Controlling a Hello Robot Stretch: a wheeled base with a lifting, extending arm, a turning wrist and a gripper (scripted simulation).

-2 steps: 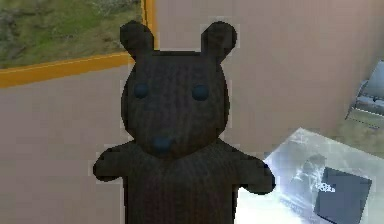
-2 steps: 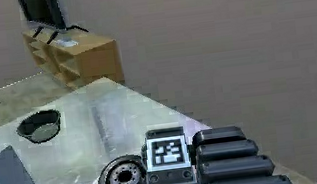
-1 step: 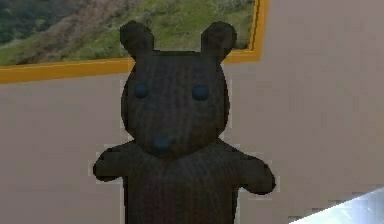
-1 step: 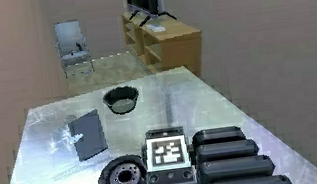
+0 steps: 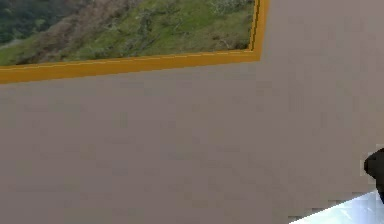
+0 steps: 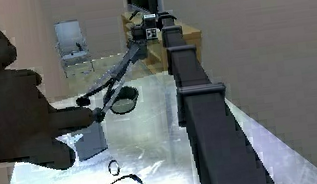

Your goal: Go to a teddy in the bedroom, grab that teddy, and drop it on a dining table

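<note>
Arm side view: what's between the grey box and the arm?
Bare pale surface; a dark ring lies just farther out. Seen in the arm side view.

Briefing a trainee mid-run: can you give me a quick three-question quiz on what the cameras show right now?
1. True or false: the picture on the wall in the forward view has a yellow-orange frame.
2. In the arm side view, what stands beyond the glossy white surface? A) a grey chair B) a red sofa C) a fridge
3. Fill in: the large dark brown shape sits at the arm side view's ____ edge.
Key: 1 true; 2 A; 3 left.
</note>
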